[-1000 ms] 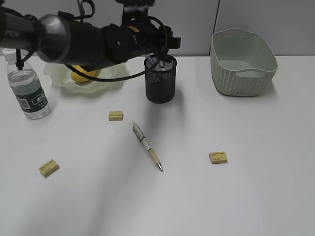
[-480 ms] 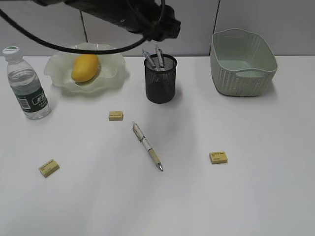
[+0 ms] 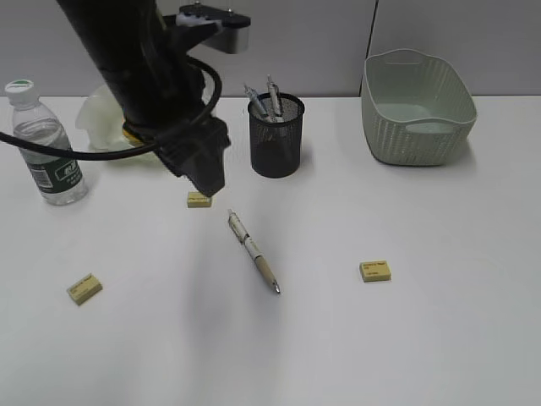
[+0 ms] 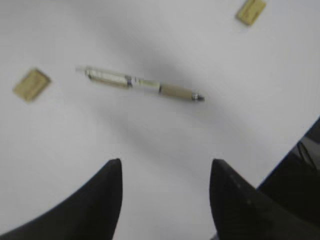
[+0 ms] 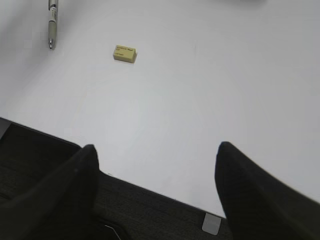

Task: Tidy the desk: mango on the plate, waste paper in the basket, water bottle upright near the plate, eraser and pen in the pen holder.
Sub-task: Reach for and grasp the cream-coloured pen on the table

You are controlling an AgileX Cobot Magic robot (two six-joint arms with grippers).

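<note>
My left gripper (image 3: 208,183) hangs open and empty over the desk (image 3: 380,338), with one yellow eraser (image 3: 199,200) off ahead. In the left wrist view its fingers (image 4: 107,185) frame bare desk, with the pen (image 4: 142,84) lying ahead between two erasers (image 4: 31,84). The pen (image 3: 252,251) lies loose mid-desk. Two more erasers (image 3: 84,288) (image 3: 374,271) lie apart. The black mesh pen holder (image 3: 275,139) holds two pens. The water bottle (image 3: 46,144) stands upright at left. My arm hides most of the plate (image 3: 95,123) and mango (image 3: 128,133). My right gripper (image 5: 157,150) is open over the desk's front edge. No waste paper shows.
The pale green basket (image 3: 417,106) stands at the back right. In the right wrist view an eraser (image 5: 124,53) and the pen's tip (image 5: 51,25) lie ahead, with dark floor below the desk edge. A grey wall runs behind the desk.
My left arm has swung from above the pen holder left toward the eraser near the pen. It now covers the plate and mango.
</note>
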